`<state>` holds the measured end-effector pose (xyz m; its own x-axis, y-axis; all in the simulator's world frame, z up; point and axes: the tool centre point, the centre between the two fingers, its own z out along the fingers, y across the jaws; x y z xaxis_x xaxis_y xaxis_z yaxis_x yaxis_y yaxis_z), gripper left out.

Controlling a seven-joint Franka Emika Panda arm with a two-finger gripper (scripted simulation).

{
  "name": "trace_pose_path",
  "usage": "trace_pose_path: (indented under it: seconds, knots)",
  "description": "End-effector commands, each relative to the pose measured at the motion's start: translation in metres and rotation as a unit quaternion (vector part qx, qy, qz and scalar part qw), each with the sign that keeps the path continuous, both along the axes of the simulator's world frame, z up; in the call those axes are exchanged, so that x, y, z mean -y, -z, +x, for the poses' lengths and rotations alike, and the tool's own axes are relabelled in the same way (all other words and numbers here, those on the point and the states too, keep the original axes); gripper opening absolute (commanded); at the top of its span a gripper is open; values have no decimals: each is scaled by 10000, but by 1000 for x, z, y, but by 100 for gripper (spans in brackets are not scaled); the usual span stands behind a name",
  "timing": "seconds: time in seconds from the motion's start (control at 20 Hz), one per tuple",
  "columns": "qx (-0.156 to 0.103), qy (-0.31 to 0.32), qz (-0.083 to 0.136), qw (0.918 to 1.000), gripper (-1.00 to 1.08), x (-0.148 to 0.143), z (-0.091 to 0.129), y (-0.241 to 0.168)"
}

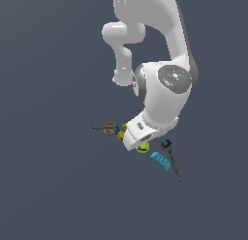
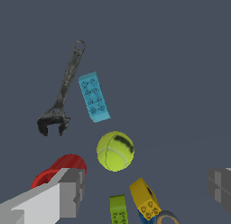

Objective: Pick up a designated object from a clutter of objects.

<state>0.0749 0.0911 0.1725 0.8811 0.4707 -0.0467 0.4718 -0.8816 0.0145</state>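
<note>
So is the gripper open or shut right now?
Open: in the wrist view the gripper fingers stand wide apart, holding nothing.

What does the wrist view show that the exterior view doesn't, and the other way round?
Only the wrist view shows the red cup, the gripper with its jaws apart and nothing between them, and the whole tennis ball. Only the exterior view shows the arm and the scissors' blades. Both show the cyan brick, the wrench, and the green block and yellow block.
</note>
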Motion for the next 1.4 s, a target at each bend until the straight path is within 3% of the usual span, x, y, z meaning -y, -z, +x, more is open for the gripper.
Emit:
trace_pose_path:
  seconds: [0.0, 0.6, 1.35]
  knots:
    - [34, -359, 31, 9993, 100, -17, 9, 22]
    - [131, -1388, 175, 9901, 100, -71, 26, 91]
    - [139, -1504, 196, 9883, 100, -78, 26, 122]
